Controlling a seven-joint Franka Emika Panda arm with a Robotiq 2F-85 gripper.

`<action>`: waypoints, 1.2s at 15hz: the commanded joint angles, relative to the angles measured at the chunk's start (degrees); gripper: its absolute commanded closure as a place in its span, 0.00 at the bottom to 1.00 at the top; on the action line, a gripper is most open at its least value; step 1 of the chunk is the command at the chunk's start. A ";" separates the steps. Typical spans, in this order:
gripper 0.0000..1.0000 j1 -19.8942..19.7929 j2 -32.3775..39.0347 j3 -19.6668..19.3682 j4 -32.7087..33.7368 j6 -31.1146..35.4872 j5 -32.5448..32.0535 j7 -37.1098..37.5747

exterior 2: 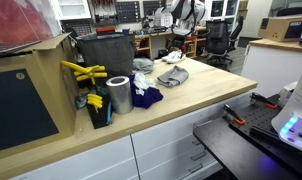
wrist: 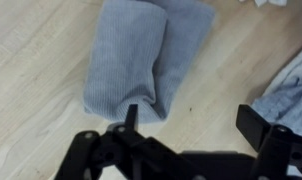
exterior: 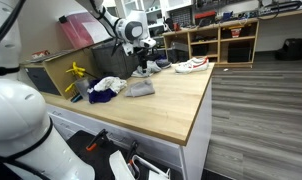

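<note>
My claw (wrist: 191,125) hangs wide apart well above the grey cloth (wrist: 141,55), which lies folded and free on the worktop (wrist: 31,60), folding seemingly done.

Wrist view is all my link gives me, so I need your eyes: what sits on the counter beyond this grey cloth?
Observer: A white shoe with red on it lies past the grey cloth, near the far edge of the counter.
Operator: And on the cloth's other side?
Observer: A dark blue cloth, then an upright metal can beside some yellow tools.
Operator: Is the pincer touching the grey cloth?
Observer: It seems not. In an exterior view the open pincer hangs well above it.
</note>
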 commanded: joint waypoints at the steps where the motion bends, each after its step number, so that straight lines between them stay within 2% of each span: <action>1: 0.25 -2.14 -3.85 1.50 -6.80 -4.50 2.21 -12.29; 2: 0.28 -2.02 -3.92 0.89 -7.99 -5.62 0.64 -14.18; 5: 0.51 -1.53 -3.31 -1.36 -10.55 -6.80 -4.68 -16.38; 10: 0.88 -0.89 -2.67 -3.32 -12.86 -1.61 -11.63 -16.96; 12: 1.00 -0.75 -2.30 -3.47 -12.80 0.65 -13.01 -16.39; 18: 1.00 -1.24 -0.44 -3.34 -11.68 7.57 -12.31 -16.37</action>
